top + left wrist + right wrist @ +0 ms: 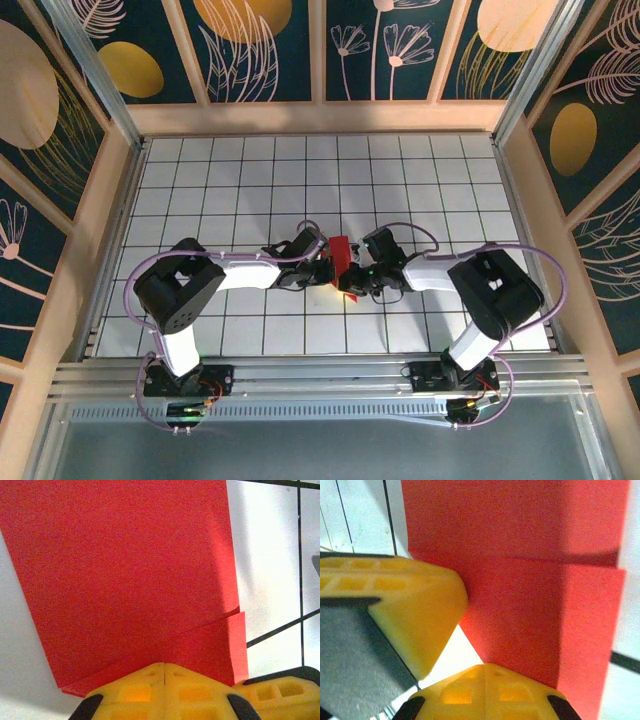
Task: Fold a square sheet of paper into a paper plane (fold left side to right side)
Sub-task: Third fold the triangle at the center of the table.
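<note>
The red sheet of paper [341,258] lies mid-table between the two arms, folded over itself. A second layer shows along one edge [215,645], and the same stepped layer shows in the right wrist view [520,555]. My left gripper [328,270] comes in from the left. It is shut, and its yellow tips [164,666] sit pressed together on the paper's near edge. My right gripper [357,277] comes in from the right, also shut, with its tips [485,668] at the paper's corner. Each gripper's yellow finger shows beside the other's [280,687] [405,610]. Whether paper is pinched between either pair of jaws is hidden.
The white grid table [250,190] stretches behind and to both sides of the arms. Wooden walls [320,118] with patterned panels enclose it on three sides. A metal rail [320,375] with the arm bases runs along the near edge.
</note>
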`<state>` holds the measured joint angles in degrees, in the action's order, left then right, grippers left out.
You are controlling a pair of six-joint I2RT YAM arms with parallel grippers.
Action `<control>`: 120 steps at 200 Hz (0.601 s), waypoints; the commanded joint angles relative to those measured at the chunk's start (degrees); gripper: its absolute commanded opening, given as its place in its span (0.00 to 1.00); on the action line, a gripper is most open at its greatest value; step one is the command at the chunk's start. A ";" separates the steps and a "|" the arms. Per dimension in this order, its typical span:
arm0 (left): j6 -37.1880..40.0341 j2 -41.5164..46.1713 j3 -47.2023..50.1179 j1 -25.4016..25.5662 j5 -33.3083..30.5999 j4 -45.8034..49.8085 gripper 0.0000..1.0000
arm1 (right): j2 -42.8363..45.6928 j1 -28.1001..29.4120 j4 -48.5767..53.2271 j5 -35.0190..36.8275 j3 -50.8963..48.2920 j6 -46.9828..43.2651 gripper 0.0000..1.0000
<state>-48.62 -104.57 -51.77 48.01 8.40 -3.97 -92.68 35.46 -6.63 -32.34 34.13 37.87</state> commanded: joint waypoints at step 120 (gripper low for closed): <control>1.15 -2.21 -0.08 -0.20 -2.69 6.33 0.00 | 13.31 -6.60 17.91 4.04 -9.45 -5.75 0.00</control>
<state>-48.40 -104.60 -52.03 48.01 8.32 -3.49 -80.47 30.24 2.87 -31.18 26.06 34.41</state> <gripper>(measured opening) 0.054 0.052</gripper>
